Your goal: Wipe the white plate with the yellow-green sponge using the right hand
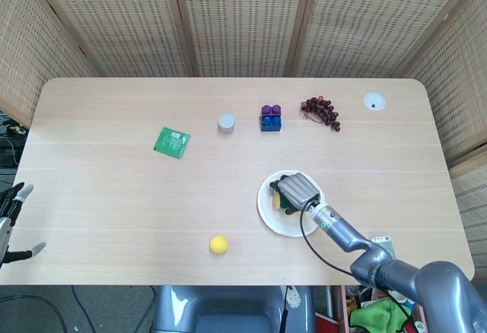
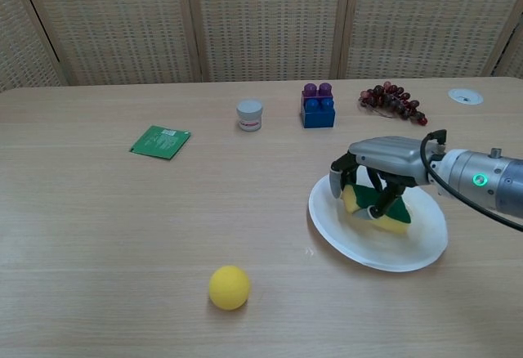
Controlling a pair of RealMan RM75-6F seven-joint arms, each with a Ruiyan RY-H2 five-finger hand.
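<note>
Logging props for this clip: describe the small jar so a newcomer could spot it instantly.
On the wooden table, look along the far row. The small jar stands between the green packet and the purple-and-blue blocks. It alone is round, white and grey-lidded.

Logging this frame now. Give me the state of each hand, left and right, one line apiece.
Left hand: open, fingers apart, holding nothing, at the table's left edge.
Right hand: holding the yellow-green sponge, pressed onto the white plate.

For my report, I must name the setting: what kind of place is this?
Probably a robot test or lab setup, not a home: woven screens enclose the table, unrelated props like toy blocks are scattered on it, and the right hand holds a sponge.
</note>
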